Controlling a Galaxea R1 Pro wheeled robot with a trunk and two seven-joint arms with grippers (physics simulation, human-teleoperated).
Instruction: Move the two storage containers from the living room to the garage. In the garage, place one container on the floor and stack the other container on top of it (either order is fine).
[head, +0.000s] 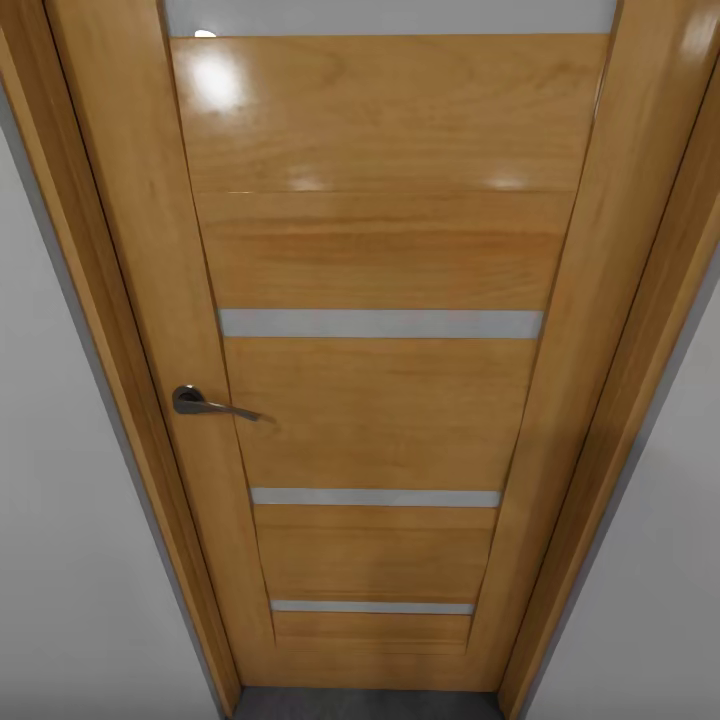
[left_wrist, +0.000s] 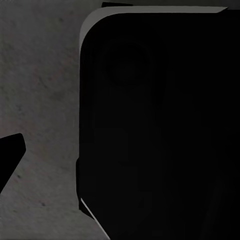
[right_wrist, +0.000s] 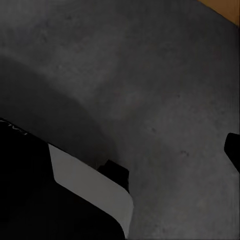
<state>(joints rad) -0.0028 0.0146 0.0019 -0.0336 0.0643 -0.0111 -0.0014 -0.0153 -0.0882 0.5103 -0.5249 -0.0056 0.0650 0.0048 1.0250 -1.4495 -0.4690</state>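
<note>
Surroundings: pale grey wall (head: 50, 520) shows down the left and right edges of the head view, on either side of a closed wooden door (head: 380, 400) that takes up most of the frame.
Door: honey-coloured glossy wood with four horizontal pale strips (head: 380, 323) across its middle panel; bright highlights sit near the upper left of the panel.
Door frame: matching wood (head: 90, 300), running down both sides and narrowing toward the bottom of the picture.
Handle: a dark metal lever (head: 210, 404) sits left of centre, on the door's left stile, pointing toward the right.
Obstruction: the shut door stands squarely in front of the camera, blocking the way ahead.
Floor: a thin strip of dark grey concrete floor (head: 365, 704) shows at the bottom centre under the door; the same rough speckled surface appears in the left wrist view (left_wrist: 40, 100) and the right wrist view (right_wrist: 150, 75).
Robot body: a large black rounded form with a pale edge (left_wrist: 160, 130) covers much of the left wrist view; a similar black shape with a light grey panel (right_wrist: 90, 182) lies at the lower left of the right wrist view.
Orange sliver: a wood-coloured corner (right_wrist: 225, 9) sits at the upper right of the right wrist view.
Finger state: cannot tell for either gripper; only dark slivers at frame edges.
Storage containers: their whereabouts cannot be told from these views.
</note>
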